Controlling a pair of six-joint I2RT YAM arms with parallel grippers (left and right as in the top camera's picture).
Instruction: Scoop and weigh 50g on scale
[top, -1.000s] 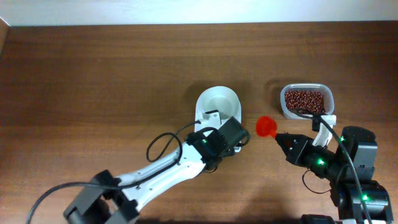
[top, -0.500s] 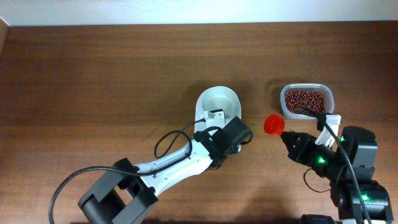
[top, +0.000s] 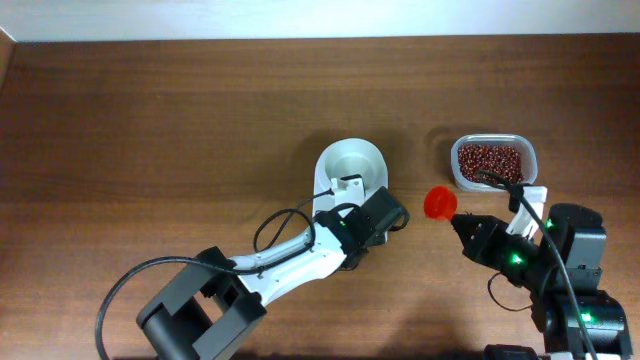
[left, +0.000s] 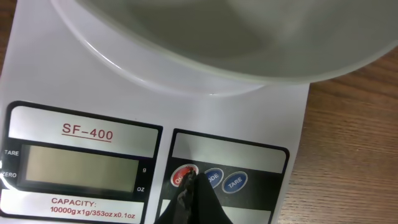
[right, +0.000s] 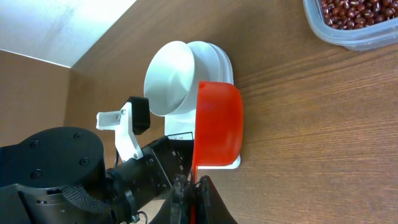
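Overhead view: the scale (top: 350, 165) is sitting at the centre of the frame on the wooden table (top: 150, 120), and its round white bowl (left: 217, 37) is holding nothing. The clear tub (top: 492, 163) of red beans (top: 488, 158) is lying to the right of the scale, well apart from it and looking full. The red scoop (right: 217, 121) is hanging in the gap between the two and is appearing empty from above.

Left wrist view: the left gripper (left: 186, 183) is pinching its fingers together into a single tip, grasping nothing, and that tip is touching the red button (left: 182, 175) at the lower centre of the frame. The grey display (left: 78, 165) at the lower left is showing no digits, so the scale is probably only now being switched on. The blue buttons are sitting just beside the red one.

Right wrist view: the right gripper (right: 189, 183) is clamping its fingers on the handle of the scoop, holding it on its side.

Judged from these views, the task is standing at its start. Scooping beans, tipping them into the bowl and reaching the target weight are all remaining
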